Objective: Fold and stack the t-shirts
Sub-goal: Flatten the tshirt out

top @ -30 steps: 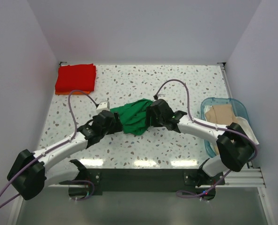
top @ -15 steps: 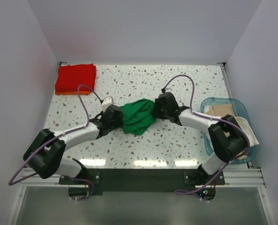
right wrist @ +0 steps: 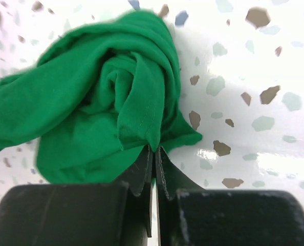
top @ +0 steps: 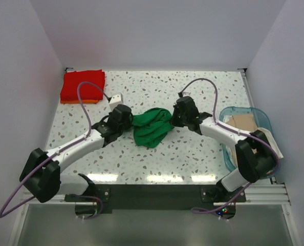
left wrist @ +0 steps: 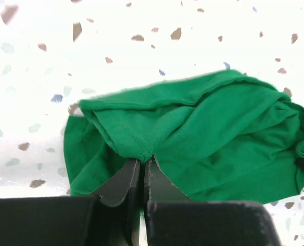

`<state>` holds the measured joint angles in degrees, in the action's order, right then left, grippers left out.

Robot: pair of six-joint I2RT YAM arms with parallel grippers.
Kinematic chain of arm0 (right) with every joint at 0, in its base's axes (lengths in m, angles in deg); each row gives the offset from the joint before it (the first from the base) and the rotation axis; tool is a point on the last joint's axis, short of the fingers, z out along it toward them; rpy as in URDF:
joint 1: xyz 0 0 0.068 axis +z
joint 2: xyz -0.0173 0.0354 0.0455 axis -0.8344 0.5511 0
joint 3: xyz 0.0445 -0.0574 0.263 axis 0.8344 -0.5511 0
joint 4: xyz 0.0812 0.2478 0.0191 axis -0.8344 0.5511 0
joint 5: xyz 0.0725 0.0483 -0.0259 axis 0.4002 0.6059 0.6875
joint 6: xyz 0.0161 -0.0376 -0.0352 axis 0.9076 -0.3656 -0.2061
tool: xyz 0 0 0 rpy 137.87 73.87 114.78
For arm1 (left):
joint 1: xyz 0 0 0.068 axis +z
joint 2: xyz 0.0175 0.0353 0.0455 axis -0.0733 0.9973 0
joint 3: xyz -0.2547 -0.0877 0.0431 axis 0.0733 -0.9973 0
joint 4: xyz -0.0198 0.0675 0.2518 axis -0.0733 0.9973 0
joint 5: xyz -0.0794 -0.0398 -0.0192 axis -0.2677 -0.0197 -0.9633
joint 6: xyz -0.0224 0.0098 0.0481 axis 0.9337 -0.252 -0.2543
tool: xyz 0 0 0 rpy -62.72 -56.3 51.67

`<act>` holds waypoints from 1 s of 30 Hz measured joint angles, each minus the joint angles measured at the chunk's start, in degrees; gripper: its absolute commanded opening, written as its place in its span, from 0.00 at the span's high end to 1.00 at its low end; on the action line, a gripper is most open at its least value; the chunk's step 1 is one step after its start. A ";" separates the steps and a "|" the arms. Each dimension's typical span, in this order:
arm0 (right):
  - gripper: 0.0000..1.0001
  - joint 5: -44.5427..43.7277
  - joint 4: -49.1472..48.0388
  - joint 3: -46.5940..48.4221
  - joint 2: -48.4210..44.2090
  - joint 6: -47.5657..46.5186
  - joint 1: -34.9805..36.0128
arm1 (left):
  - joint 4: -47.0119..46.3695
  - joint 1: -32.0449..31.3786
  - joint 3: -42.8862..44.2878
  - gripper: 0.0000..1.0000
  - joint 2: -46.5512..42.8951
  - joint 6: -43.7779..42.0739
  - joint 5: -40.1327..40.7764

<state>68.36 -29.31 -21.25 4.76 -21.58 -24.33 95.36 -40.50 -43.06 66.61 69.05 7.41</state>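
On the left: left claw pinching a fold of the green t-shirt.
On the right: right claw pinching its other end.
In the middle: green t-shirt lies bunched between them.
Far left corner: red t-shirt, folded.

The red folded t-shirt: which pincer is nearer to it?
Left. The left pincer, shut on the green t-shirt, sits right of the red t-shirt; the right pincer grips the green one's other side, farther away.
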 measured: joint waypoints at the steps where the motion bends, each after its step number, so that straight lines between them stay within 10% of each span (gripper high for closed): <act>1: 1.00 -0.28 1.86 1.05 -1.44 -0.35 -0.26 | 1.20 0.02 0.92 1.00 -1.38 -0.63 0.55; 21: 1.00 -16.35 28.28 30.32 -25.38 -13.18 -3.15 | 18.14 0.07 21.42 1.00 -30.60 -11.96 10.91; 30: 1.00 -20.61 26.77 38.84 -24.26 -17.92 -4.33 | 15.06 0.28 24.02 1.00 -29.99 -16.31 16.44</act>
<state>47.75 -2.54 17.59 -19.50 -39.50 -28.65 110.42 -40.21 -19.04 36.62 52.74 23.85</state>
